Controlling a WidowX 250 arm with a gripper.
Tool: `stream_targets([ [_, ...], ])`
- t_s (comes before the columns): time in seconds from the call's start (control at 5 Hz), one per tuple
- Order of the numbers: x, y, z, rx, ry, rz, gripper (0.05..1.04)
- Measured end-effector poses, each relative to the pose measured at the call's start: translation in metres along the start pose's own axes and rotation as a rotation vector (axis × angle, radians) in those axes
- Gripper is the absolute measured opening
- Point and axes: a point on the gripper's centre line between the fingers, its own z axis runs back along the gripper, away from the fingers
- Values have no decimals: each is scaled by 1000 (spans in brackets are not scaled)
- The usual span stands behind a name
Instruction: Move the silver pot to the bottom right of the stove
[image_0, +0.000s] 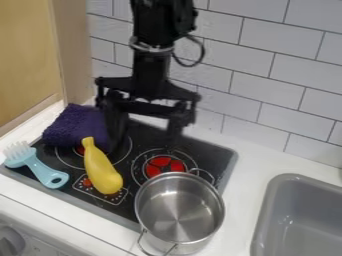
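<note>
We found the round, polished-metal pot (179, 210) at the glossy stove's (224, 162) front right edge, apparently overhanging it. The pincer (147, 129) hung above the rear, fingers apart. We logged nubby purple cloth (75, 127) and a smooth, bulbous yellow object (101, 170).

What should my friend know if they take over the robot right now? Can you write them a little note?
Gripper: open and empty, over the back of the stove, not touching the pot.
Silver pot: upright at the stove's bottom right corner, partly out over the white counter.
Done: the pot looks to be about where the job wants it.
Left: maybe a small nudge back onto the stove; I can't tell how much of its base rests there.
Mind the yellow toy just left of the pot.
</note>
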Motion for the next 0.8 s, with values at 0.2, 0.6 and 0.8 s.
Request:
stream_targets([
  [0.2,16,14,1,24,11,24,999],
  [0.6,59,94,-7,33,22,172,999],
  [0.8,73,137,-18,14,46,262,999],
])
